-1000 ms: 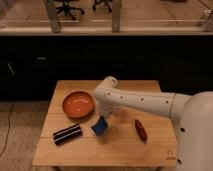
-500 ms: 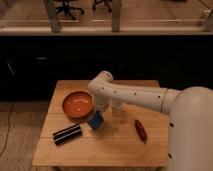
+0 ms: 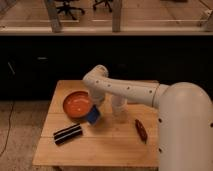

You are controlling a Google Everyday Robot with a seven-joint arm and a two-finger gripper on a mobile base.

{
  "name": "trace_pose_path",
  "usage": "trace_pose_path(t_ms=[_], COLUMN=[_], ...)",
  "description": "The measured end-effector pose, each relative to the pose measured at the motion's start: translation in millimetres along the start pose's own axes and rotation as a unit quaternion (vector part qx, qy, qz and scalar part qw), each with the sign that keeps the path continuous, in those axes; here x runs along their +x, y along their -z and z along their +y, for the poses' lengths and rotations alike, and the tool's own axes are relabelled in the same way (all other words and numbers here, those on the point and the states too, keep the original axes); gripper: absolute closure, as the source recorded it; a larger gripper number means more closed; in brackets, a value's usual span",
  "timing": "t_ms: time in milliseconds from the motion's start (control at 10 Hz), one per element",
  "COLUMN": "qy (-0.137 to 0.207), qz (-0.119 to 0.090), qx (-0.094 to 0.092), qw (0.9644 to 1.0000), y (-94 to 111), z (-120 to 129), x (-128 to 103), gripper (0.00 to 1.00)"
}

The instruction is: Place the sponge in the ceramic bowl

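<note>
The blue sponge (image 3: 93,116) hangs just off the right front rim of the orange-red ceramic bowl (image 3: 76,104), lifted above the wooden table (image 3: 100,145). My gripper (image 3: 95,109) sits at the end of the white arm, directly over the sponge and shut on it. The arm reaches in from the right and bends down at the bowl's right edge, hiding that part of the rim. The bowl's inside holds nothing that I can see.
A black striped bar (image 3: 68,133) lies in front of the bowl at the left. A small clear plastic cup (image 3: 119,109) stands right of the sponge, partly behind the arm. A dark red oblong object (image 3: 141,130) lies farther right.
The arm has swung left and back, carrying the sponge from the table's middle up to the bowl's right front rim.
</note>
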Motion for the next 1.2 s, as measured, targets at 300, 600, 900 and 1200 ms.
trace_pose_path(t_ms=[300,600,900,1200], qy=[0.013,0.02,0.027,0.031], qz=[0.003,0.006,0.008,0.012], qx=[0.001,0.0,0.002,0.003], qw=[0.9999,0.9998,0.9996,0.9994], y=[7,10,12,14], z=[-23,-35,-43,-51], x=[-4,-5,-7,-4], gripper=[1.0,1.0,1.0,1.0])
